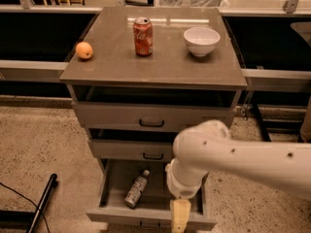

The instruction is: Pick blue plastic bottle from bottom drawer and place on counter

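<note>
The blue plastic bottle [136,189] lies on its side in the open bottom drawer [112,212], left of centre, cap pointing toward the back. My gripper [180,218] hangs over the drawer's front right part, to the right of the bottle and apart from it, with its tip at the picture's lower edge. My white arm [233,154] comes in from the right and hides the drawer's right side. The counter [160,64] is the cabinet's grey-brown top.
On the counter stand a red soda can [143,36], a white bowl [201,40] and an orange [84,50]. The two upper drawers [150,116] are closed. A black bar [43,202] lies on the floor at the lower left.
</note>
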### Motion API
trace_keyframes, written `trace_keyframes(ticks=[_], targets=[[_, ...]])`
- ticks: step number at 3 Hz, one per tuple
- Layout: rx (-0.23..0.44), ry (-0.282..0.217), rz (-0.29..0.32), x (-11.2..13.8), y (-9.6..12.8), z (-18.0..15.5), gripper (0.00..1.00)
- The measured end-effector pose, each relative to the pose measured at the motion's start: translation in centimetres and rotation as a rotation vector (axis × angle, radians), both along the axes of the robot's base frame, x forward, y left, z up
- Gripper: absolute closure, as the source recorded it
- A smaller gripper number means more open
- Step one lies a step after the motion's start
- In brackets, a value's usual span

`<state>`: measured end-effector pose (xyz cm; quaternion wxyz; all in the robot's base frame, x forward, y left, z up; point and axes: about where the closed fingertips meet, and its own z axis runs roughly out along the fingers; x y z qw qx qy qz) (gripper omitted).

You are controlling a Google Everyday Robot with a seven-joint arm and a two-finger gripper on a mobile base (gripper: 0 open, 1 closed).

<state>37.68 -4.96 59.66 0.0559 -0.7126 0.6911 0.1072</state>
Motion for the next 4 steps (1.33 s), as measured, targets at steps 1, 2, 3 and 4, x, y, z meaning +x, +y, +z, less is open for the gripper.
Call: trace_keyframes(ticks=[1, 2, 3, 4], targets=[[-0.021, -0.112, 0.033, 0.7, -0.4, -4.4, 0.0], [-0.005, -0.211, 0.061, 2.8, 0.0, -4.1, 0.0], [-0.002, -0.181, 0.059, 4.6, 0.9, -6.0, 0.0], [0.069, -0.18, 0.112, 7.9, 5.8, -14.1, 0.0]])
